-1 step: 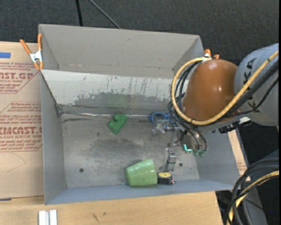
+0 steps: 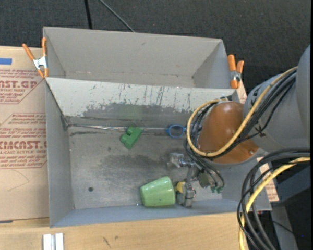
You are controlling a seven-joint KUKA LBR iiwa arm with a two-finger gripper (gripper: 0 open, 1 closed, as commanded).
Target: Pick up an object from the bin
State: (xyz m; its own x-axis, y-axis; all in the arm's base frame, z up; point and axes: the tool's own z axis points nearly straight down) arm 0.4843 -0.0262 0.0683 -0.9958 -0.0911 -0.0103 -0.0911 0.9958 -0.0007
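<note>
Green block (image 2: 130, 137): mid-back of bin (image 2: 94, 165) floor, lying alone.
Pale green cup (image 2: 158, 192): on its side by front wall, the likely pick.
Blue ring (image 2: 176, 131): against rear wall, near arm (image 2: 227, 134).
Gripper (image 2: 187, 190): low, just right of cup; opening and hold impossible to tell.
Risk: round cup apt to roll along wall if nudged sidelong; front wall close enough to strike.

Gripper (image 2: 187, 190) sits low in the bin (image 2: 94, 155), just beside a light green cup (image 2: 158, 192) lying on its side by the front wall. A green block (image 2: 130, 137) and a small blue item (image 2: 175, 131) lie further back.
</note>
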